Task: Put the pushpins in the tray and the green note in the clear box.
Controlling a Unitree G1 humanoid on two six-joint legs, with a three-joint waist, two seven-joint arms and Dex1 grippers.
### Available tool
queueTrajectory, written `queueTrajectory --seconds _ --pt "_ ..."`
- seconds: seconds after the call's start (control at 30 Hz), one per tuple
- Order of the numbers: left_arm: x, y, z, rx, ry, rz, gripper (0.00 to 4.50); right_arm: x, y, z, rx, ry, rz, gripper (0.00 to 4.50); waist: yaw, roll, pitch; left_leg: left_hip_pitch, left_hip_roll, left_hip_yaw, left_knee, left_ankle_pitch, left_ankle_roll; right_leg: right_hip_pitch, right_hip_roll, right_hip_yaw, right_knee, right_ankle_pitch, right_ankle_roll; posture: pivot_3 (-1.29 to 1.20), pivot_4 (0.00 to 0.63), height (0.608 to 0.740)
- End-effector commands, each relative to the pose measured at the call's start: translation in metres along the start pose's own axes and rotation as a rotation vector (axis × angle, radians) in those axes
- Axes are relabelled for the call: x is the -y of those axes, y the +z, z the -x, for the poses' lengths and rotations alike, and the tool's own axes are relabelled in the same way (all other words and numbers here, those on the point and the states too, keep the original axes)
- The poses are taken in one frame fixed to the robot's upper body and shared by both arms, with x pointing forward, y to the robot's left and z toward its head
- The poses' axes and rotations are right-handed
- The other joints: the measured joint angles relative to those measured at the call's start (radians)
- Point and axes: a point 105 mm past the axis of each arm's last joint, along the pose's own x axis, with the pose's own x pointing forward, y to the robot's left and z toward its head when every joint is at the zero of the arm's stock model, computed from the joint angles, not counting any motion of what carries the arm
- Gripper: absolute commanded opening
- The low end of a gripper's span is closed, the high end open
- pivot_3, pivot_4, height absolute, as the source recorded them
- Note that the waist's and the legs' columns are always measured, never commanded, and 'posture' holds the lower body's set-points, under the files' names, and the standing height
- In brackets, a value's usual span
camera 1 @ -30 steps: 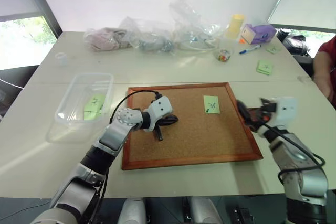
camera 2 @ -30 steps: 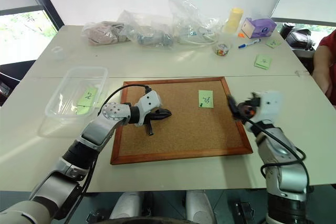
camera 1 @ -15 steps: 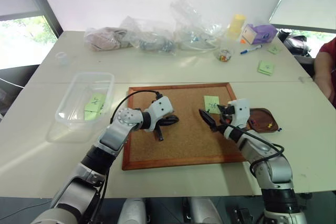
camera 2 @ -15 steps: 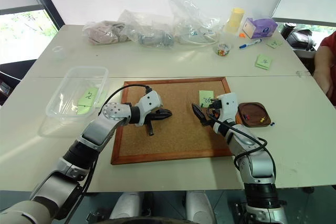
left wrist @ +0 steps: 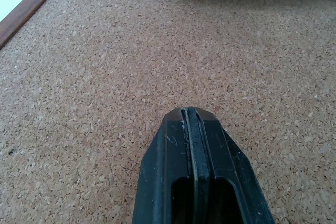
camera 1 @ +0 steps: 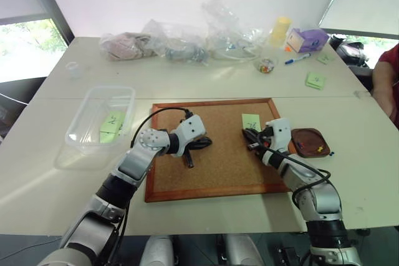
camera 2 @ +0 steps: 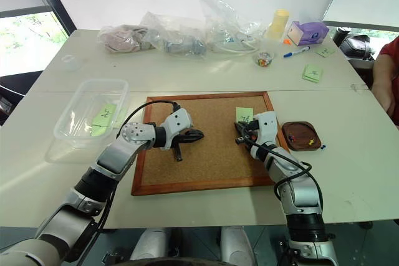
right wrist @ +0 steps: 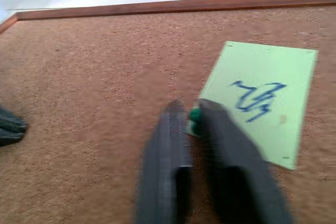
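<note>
Right wrist view puts the right end effector point(right wrist: 193, 116) closed on a small green pushpin point(right wrist: 195, 115) at the corner of the green note point(right wrist: 261, 100), which lies flat on the cork board point(right wrist: 79, 77). Judged from this, the step in hand is drawing that pin out; it would go best pulled straight away from the board, so the paper neither tears nor lifts with it, then carried to the tray point(camera 1: 311, 141), which sits on the desk point(camera 1: 50, 172) just beside the board's right edge with a few pins point(camera 1: 320, 149) already inside. The left end effector point(left wrist: 192, 124) is closed and empty, resting low over bare cork. From the head cameras the pin itself is too small to make out, but they alone give the layout: the clear box point(camera 1: 100, 121) well apart on the left with 2 green notes in it, and the tray's place.
</note>
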Motion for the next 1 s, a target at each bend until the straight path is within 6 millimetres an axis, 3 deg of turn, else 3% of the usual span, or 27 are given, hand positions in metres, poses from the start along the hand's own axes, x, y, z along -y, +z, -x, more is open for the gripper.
queueTrajectory --seconds 0.03,0.3,0.57,0.8,0.9,1.0 --pt "0.013 -0.029 -0.003 -0.103 -0.045 0.062 0.0 -0.007 0.003 -0.001 0.014 0.03 0.003 0.05 0.0 0.0 0.0 0.0 0.0 0.0 0.0 0.0 0.0 0.0 0.0 0.0 0.0 0.0 0.0 0.0 0.15 0.737" --pt "0.014 -0.03 -0.003 -0.107 -0.046 0.067 0.0 -0.004 0.009 0.005 0.036 0.007 0.029 0.05 0.0 0.0 0.0 0.0 0.0 0.0 0.0 0.0 0.0 0.0 0.0 0.0 0.0 0.0 0.0 0.0 0.15 0.737" --pt "0.015 -0.035 -0.002 -0.134 -0.05 0.061 0.0 -0.007 0.035 0.015 0.167 -0.007 0.122 0.05 0.002 0.0 0.0 0.0 0.0 0.0 0.0 0.0 0.0 0.0 0.0 0.0 0.0 0.0 0.0 0.0 0.15 0.737" --pt "0.015 -0.036 -0.002 -0.141 -0.053 0.06 0.0 -0.007 0.045 0.021 0.215 -0.018 0.148 0.05 0.001 0.0 0.0 0.0 0.0 0.0 0.0 0.0 0.0 0.0 0.0 0.0 0.0 0.0 0.0 0.0 0.15 0.737" --pt "0.006 -0.012 -0.003 0.007 -0.029 0.175 0.0 -0.006 0.049 0.024 0.227 -0.022 0.157 0.05 0.002 0.0 0.0 0.0 0.0 0.0 0.0 0.0 0.0 0.0 0.0 0.0 0.0 0.0 0.0 0.0 0.15 0.737" --pt "-0.003 0.038 0.006 0.256 -0.077 0.376 0.0 -0.008 0.055 0.03 0.24 -0.018 0.177 0.05 0.006 0.0 0.001 -0.001 0.0 0.0 0.001 0.0 0.0 0.0 -0.001 0.0 0.0 0.0 0.0 0.0 0.15 0.737"
